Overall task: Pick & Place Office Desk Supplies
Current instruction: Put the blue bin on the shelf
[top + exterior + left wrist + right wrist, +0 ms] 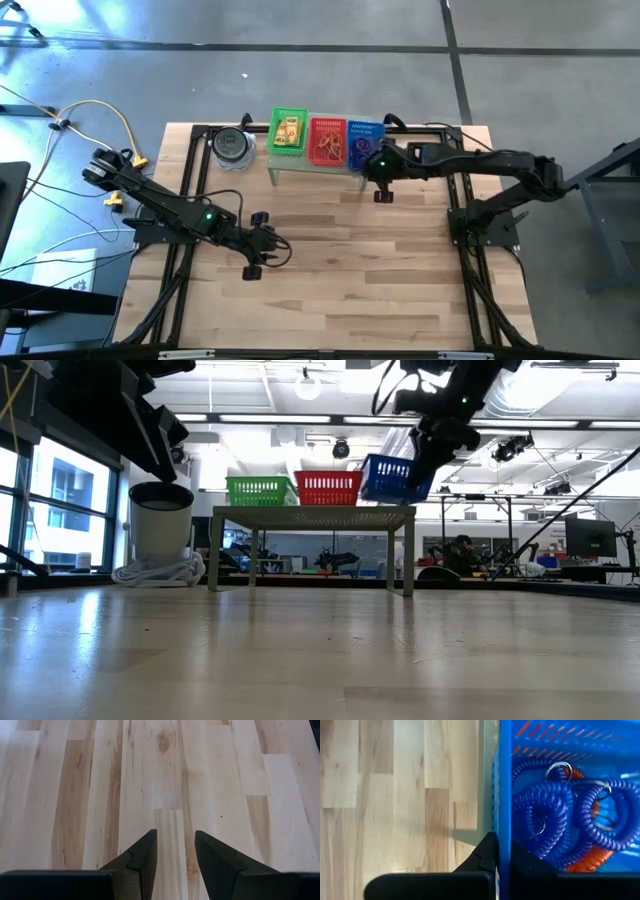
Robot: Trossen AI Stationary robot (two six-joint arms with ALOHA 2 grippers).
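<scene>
Inside the blue basket (560, 750), blue coiled loops (540, 820) are lying heaped over a few orange ones (585, 862), with a metal ring (559, 770) showing among them. That basket is tilting at the right end of the pale-green shelf (312, 518), its near edge lifted off the shelf top in the low view. The right gripper (498, 860) is pinching the basket's wall, its fingers pressed together on the rim with one finger outside (482, 855) and the other within. Beside it, the red basket (327, 140) is sitting upright in the middle of the shelf, holding red and orange pieces, and the green basket (289, 131) is standing at the left end with yellow packets (290, 132) in it. A round dark-lidded container (233, 145) is resting on the tabletop (350, 280) just left of the shelf. Well apart from all this, the left gripper (175, 852) is hovering over bare wood at the tabletop's left-centre, its fingers (142, 857) standing somewhat spread and holding nothing.
</scene>
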